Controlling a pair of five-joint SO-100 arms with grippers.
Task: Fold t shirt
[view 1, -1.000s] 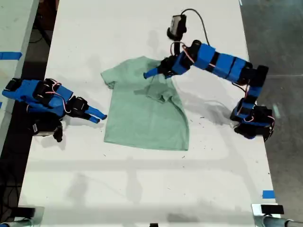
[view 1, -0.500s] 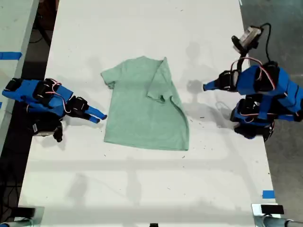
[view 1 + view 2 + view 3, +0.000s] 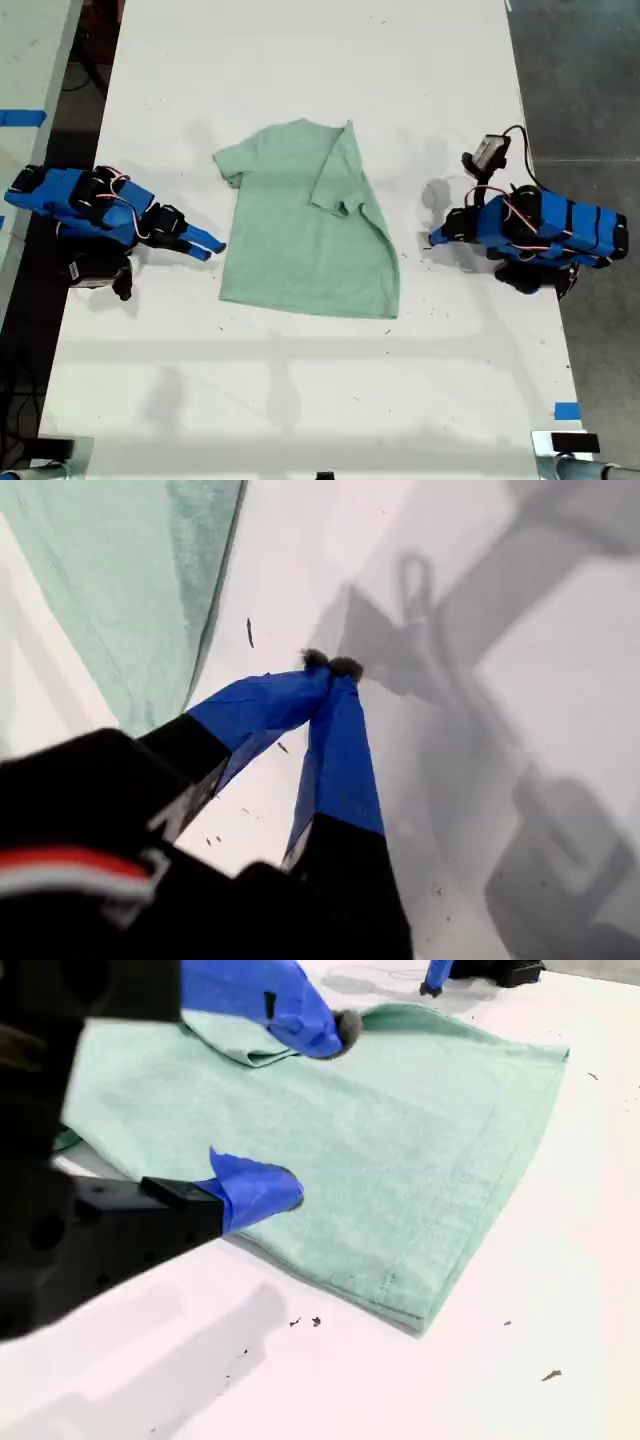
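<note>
Plainly, we read no writing anywhere; the pale mint-green fabric t shirt (image 3: 305, 225) lies flat on the white table (image 3: 300, 400), one sleeve folded over its body. Our first gripper (image 3: 434, 239), blue fingers pressed together, rests beside the shirt's edge toward the exterior view's right. Our second gripper (image 3: 214, 245), jaws spread, sits just beside the opposite edge, holding nothing.
</note>
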